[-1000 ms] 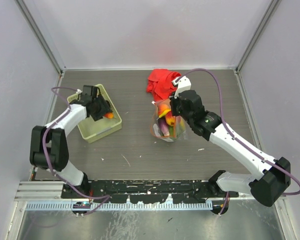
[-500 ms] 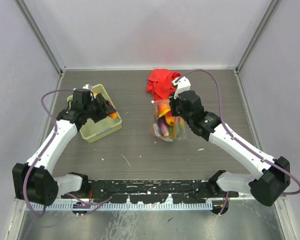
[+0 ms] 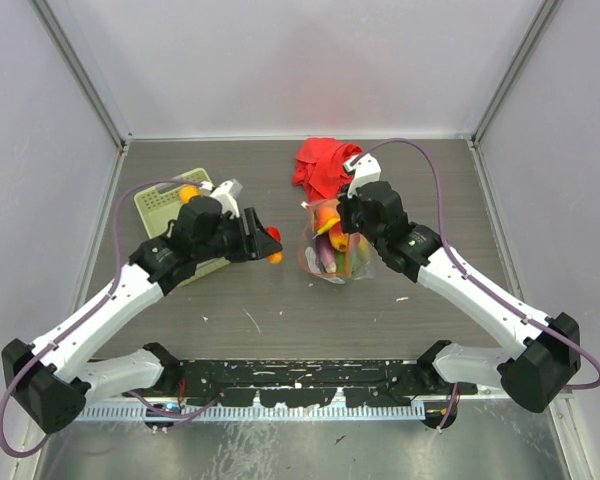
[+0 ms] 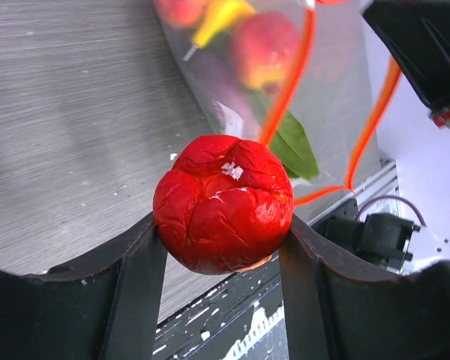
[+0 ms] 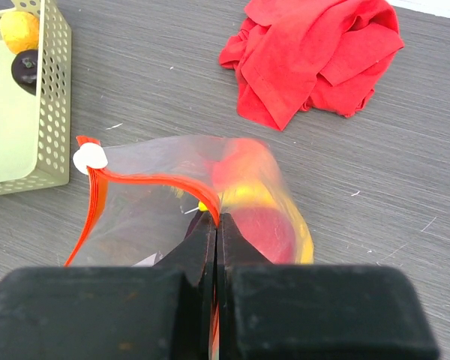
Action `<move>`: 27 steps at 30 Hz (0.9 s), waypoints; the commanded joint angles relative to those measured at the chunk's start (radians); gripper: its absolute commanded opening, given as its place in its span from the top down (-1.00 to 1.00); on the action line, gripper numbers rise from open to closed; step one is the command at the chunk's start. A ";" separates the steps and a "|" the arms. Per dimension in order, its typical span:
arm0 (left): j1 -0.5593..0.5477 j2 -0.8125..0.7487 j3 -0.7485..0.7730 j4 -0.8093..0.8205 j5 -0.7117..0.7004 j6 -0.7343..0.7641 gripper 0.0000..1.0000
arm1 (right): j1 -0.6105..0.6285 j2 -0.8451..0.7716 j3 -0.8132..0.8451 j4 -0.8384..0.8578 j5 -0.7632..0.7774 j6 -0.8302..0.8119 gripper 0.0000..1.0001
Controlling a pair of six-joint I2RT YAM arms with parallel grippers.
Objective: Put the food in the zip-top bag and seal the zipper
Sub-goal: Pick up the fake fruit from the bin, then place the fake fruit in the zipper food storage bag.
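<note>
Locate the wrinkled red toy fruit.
In the top view, the wrinkled red toy fruit sits between the left gripper's fingers, left of centre, between the pale green slotted basket and the clear zip-top bag.

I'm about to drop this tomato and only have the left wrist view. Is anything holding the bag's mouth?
Observer: Yes. The right end effector is shut on the zipper of the zip-top bag.
Operator: Where am I relative to it?
Observer: From above, your left end effector, holding the red tomato, is to the left of the bag, not over it.
Operator: Anything left in the basket?
Observer: A yellow piece lies in the pale green basket.
</note>
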 commanded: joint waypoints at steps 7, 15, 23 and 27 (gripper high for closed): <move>-0.244 0.031 0.084 0.263 -0.146 0.211 0.31 | -0.001 -0.048 0.001 0.076 -0.024 0.017 0.99; -0.325 0.138 0.108 0.395 -0.238 0.414 0.31 | -0.001 -0.057 0.000 0.076 -0.033 0.019 0.99; -0.341 0.271 0.124 0.488 -0.282 0.481 0.30 | -0.001 -0.062 0.000 0.074 -0.036 0.019 0.99; -0.344 0.330 0.159 0.461 -0.352 0.495 0.28 | -0.001 -0.067 0.000 0.072 -0.036 0.018 0.99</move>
